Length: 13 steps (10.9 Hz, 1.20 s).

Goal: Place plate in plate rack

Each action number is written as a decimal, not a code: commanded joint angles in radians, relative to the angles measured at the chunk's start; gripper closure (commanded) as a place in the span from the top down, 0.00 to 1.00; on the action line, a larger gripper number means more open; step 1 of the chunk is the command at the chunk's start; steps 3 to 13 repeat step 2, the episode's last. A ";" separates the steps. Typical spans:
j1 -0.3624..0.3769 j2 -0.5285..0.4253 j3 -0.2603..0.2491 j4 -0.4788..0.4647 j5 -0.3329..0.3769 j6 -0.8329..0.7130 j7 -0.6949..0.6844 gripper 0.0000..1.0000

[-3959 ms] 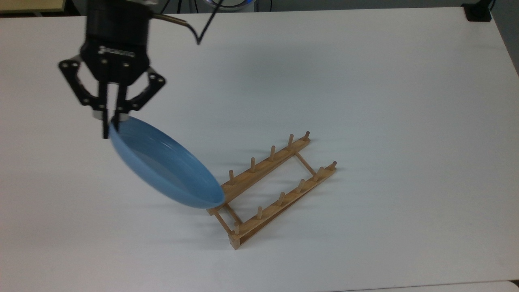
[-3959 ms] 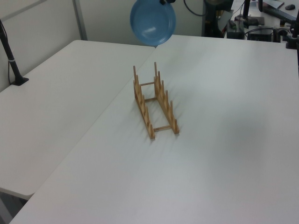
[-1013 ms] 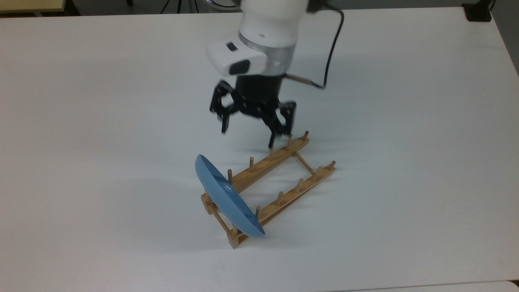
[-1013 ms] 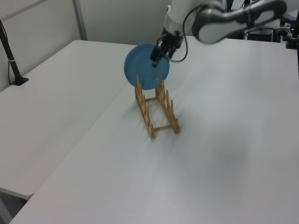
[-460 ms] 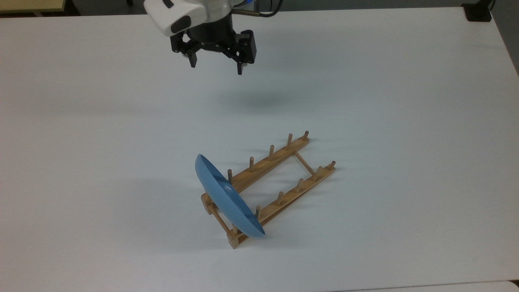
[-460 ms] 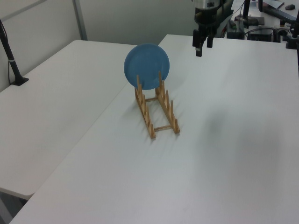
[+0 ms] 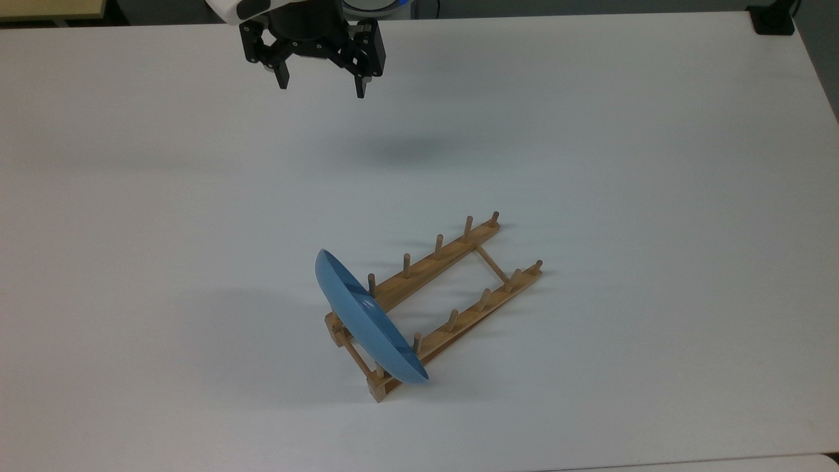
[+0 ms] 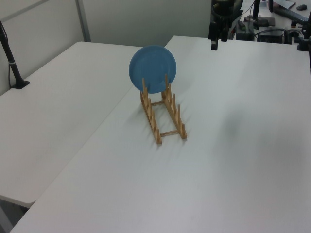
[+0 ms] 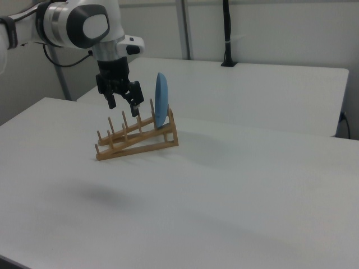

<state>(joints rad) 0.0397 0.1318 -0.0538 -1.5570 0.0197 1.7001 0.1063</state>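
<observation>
Plate [image 7: 367,324] standing on edge in the rack [image 7: 452,305], well apart from the gripper [image 7: 318,82].

The round light-blue plate, smooth and glossy with a shallow rim, stands nearly upright and slightly tilted in the end slot of the rack, held between the pegs of both rails. The light-brown wooden rack has two long parallel rails joined by thin crossbars, with short upright pegs along each. It lies on the white table, its other slots holding nothing. In the top view both sit well below the gripper and a little to its right, the plate at the rack's lower-left end. The gripper hangs above the table with fingers spread and touches neither.
</observation>
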 commanded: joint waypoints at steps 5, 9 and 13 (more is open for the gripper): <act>-0.003 -0.020 -0.021 -0.029 0.011 0.003 -0.017 1.00; -0.003 -0.020 -0.021 -0.029 0.011 0.003 -0.017 1.00; -0.003 -0.020 -0.021 -0.029 0.011 0.003 -0.017 1.00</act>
